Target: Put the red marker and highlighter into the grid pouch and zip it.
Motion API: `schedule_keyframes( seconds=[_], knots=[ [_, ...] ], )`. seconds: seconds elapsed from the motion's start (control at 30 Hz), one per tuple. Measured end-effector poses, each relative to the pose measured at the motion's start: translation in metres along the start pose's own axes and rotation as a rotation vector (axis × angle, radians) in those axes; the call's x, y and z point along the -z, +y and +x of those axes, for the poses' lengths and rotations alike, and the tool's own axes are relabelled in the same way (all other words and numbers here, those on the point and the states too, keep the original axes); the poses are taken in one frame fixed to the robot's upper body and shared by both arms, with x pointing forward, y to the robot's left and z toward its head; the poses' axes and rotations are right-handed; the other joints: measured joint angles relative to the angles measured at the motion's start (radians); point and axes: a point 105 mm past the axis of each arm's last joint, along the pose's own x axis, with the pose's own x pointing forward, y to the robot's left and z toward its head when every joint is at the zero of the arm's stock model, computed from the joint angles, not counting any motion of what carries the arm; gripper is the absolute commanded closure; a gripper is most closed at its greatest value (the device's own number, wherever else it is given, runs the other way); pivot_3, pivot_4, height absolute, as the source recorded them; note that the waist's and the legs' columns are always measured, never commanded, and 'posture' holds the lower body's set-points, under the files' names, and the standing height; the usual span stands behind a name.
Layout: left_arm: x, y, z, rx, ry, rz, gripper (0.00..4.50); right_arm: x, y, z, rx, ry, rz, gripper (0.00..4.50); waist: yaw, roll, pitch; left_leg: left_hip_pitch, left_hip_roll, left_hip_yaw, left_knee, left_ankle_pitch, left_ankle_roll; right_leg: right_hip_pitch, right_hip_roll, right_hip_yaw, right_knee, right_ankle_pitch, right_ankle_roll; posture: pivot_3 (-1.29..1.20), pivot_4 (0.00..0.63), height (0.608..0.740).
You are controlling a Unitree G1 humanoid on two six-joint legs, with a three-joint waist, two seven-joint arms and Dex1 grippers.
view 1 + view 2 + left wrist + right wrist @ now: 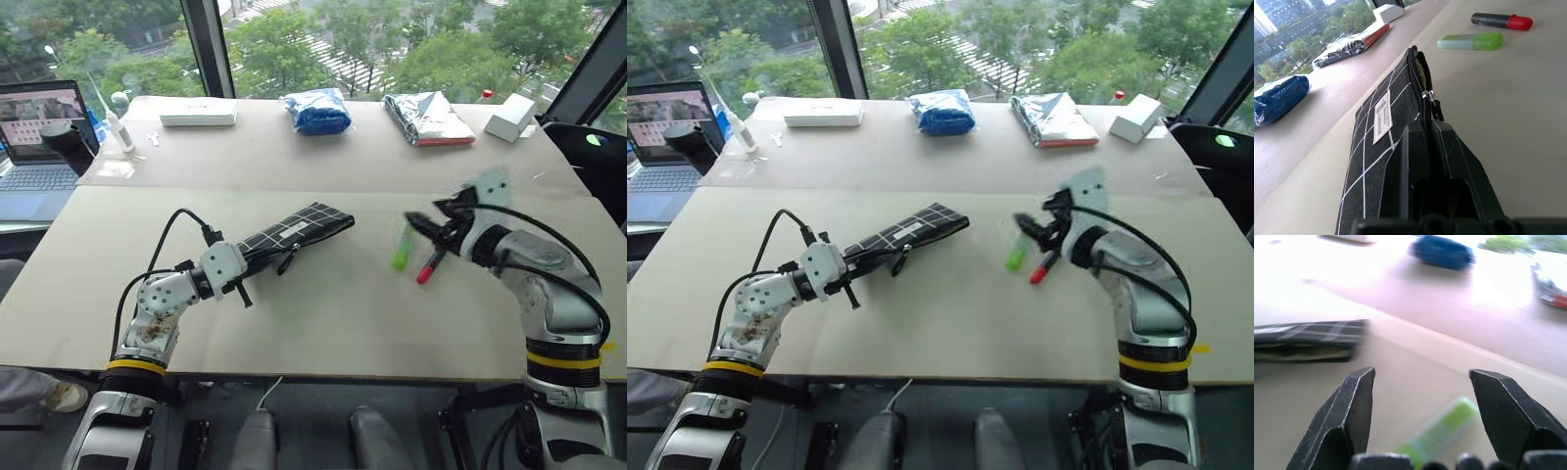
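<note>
Along the far side of the table lie a blue bag, a crinkled silver bag, a white box and a flat white case; a laptop is cut off at the left edge. The left gripper is clamped on one end of the grid pouch, black fabric with thin white lines, its zipper partly undone. The right gripper hangs wide apart and empty just above the chunky green highlighter, its body partly covering the red marker lying just beside.
</note>
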Motion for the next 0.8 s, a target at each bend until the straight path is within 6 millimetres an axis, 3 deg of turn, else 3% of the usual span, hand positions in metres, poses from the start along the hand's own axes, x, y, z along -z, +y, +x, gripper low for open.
schedule_keyframes(
  seconds=[0.1,0.27,0.53,0.7,0.8],
  knots=[
    [0.000,-0.001,0.001,0.002,-0.005,-0.006,4.50,0.016,0.001,-0.004,0.117,0.064,0.083,1.07,-0.004,0.000,0.000,-0.001,-0.001,0.001,0.001,0.000,0.000,-0.001,-0.001,0.001,0.000,0.000,0.000,0.00,0.150,0.740],
    [0.004,-0.003,0.003,0.009,-0.001,-0.024,4.50,0.015,-0.005,-0.014,0.285,0.083,0.129,1.07,-0.006,0.000,0.000,0.000,0.000,0.000,0.001,0.000,0.000,0.000,0.000,0.001,0.001,0.000,0.000,0.00,0.150,0.740],
    [0.001,-0.003,0.009,0.015,-0.025,-0.014,4.50,0.018,0.015,-0.013,0.291,0.095,0.131,1.07,-0.007,0.000,0.000,0.000,-0.001,0.000,0.001,0.000,0.000,0.000,-0.001,0.000,0.000,0.000,0.000,0.00,0.150,0.740],
    [0.002,-0.004,0.008,0.013,-0.024,-0.014,4.50,0.041,0.008,-0.015,0.370,0.173,0.120,1.07,-0.007,0.000,0.000,0.000,-0.001,0.000,0.001,0.000,0.000,0.000,-0.001,0.001,0.000,0.000,0.000,0.00,0.150,0.740],
    [0.004,-0.005,0.007,0.011,-0.019,-0.019,4.50,0.044,0.004,-0.014,0.392,0.184,0.117,1.07,-0.008,0.000,0.000,0.000,0.000,0.000,0.001,0.000,0.000,0.000,0.000,0.001,0.000,0.000,0.000,0.00,0.150,0.740]
  ],
)
